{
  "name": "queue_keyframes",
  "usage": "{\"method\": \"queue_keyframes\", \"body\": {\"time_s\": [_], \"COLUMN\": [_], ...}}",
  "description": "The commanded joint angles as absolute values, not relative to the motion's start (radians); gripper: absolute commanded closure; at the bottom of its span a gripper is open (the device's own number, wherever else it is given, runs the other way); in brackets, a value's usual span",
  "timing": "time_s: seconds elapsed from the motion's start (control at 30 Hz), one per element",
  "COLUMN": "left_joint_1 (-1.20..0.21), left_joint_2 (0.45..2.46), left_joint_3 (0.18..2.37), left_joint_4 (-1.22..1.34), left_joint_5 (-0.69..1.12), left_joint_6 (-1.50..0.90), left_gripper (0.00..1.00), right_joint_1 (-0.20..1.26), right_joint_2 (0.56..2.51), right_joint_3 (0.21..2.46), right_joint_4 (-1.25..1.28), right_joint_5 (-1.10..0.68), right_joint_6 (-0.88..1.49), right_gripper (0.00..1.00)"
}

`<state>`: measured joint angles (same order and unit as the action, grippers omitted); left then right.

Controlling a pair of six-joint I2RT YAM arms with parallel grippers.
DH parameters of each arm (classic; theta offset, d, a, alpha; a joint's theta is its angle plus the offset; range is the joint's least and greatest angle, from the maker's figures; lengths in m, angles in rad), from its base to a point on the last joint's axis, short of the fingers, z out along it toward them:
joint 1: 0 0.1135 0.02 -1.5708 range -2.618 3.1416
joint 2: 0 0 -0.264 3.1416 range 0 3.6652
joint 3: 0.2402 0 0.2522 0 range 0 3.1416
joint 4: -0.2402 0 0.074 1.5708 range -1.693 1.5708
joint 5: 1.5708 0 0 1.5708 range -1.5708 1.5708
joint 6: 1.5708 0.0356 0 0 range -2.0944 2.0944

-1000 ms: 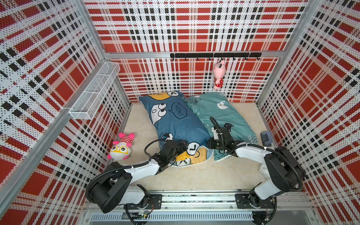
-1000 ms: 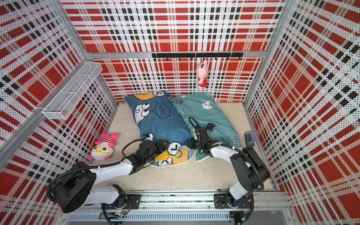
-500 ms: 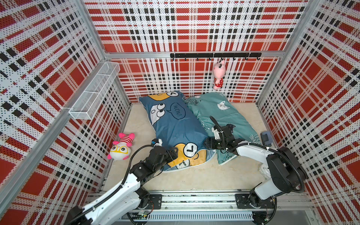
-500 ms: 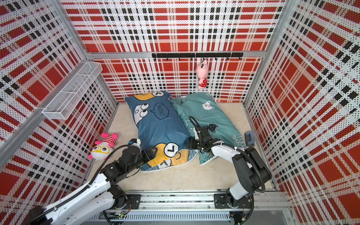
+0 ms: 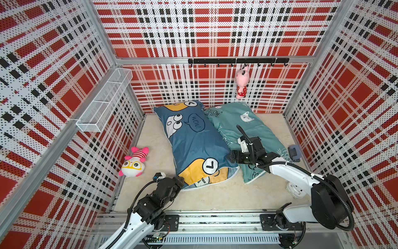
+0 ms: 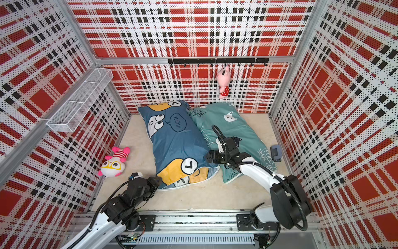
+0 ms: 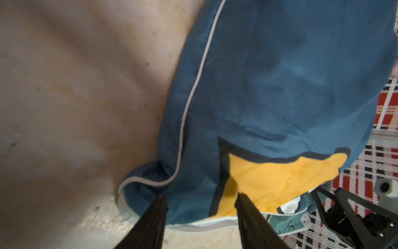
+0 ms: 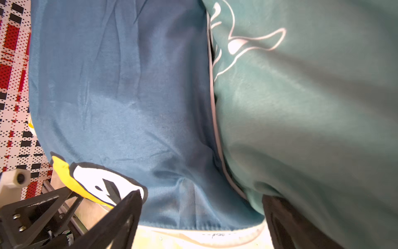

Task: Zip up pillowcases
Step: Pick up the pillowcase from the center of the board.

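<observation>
While both arms reach in from the near rail, I see the dark blue pillowcase (image 5: 193,140) lying lengthwise in the middle of the beige tabletop (image 5: 155,133), stuffed and wrinkled. It is printed with yellow faces, round white eyes and a speech bubble. The teal pillowcase (image 5: 254,127), with white cat faces and lettering, lies just beside it on my right, and the two touch along their long sides. Both top views show this layout.

My left end effector (image 5: 179,180) sits at the blue case's near left corner. The left wrist view shows its fingers (image 7: 155,215) apart and released, with that corner just ahead of the tips. This view shows the white piping (image 7: 193,90) curling around the corner and a pale edge along the near end. I cannot make out a zipper.

My right end effector (image 5: 231,157) rests at the blue case's right side near its near end. The right wrist view shows it spread wide, gripping nothing, straddling the seam where blue meets teal (image 8: 312,107).

Only the top views show the striped plush (image 5: 134,162) by the left wall and the pink plush (image 5: 241,83) hanging from the hook rail (image 5: 215,61).
</observation>
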<state>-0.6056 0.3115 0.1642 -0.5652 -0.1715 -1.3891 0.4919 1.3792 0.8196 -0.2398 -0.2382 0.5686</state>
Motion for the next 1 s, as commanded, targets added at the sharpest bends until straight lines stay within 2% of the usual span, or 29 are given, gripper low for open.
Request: {"method": "queue_keyframes", "body": {"time_s": [0.0,0.07,0.17,0.27,0.43,0.57,0.77,0.97], "left_joint_1": [-0.593,-0.591,-0.603,-0.642,-0.667,-0.666,-0.649,-0.637], "left_joint_2": [0.307,0.355,0.475,0.615,0.792,0.802,0.765,0.760], "left_joint_3": [0.126,0.142,0.206,0.255,0.314,0.274,0.232,0.305], "left_joint_4": [-0.579,-0.583,-0.606,-0.601,-0.595,-0.524,-0.482,-0.501], "left_joint_5": [-0.189,-0.208,-0.254,-0.297,-0.315,-0.278,-0.249,-0.245], "left_joint_6": [-1.454,-1.428,-1.365,-1.332,-1.281,-1.297,-1.319,-1.286], "left_gripper": [0.47,0.45,0.35,0.28,0.28,0.40,0.69,0.93], "right_joint_1": [0.483,0.483,0.484,0.483,0.475,0.467,0.430,0.421], "right_joint_2": [1.361,1.368,1.368,1.361,1.350,1.350,1.319,1.267], "right_joint_3": [0.806,0.808,0.805,0.800,0.792,0.793,0.775,0.769], "right_joint_4": [-0.252,-0.250,-0.249,-0.250,-0.247,-0.250,-0.245,-0.287], "right_joint_5": [-0.210,-0.212,-0.212,-0.200,-0.191,-0.204,-0.284,-0.340], "right_joint_6": [0.528,0.526,0.525,0.525,0.523,0.516,0.515,0.499], "right_gripper": [0.08,0.08,0.08,0.08,0.08,0.08,0.09,0.09]}}
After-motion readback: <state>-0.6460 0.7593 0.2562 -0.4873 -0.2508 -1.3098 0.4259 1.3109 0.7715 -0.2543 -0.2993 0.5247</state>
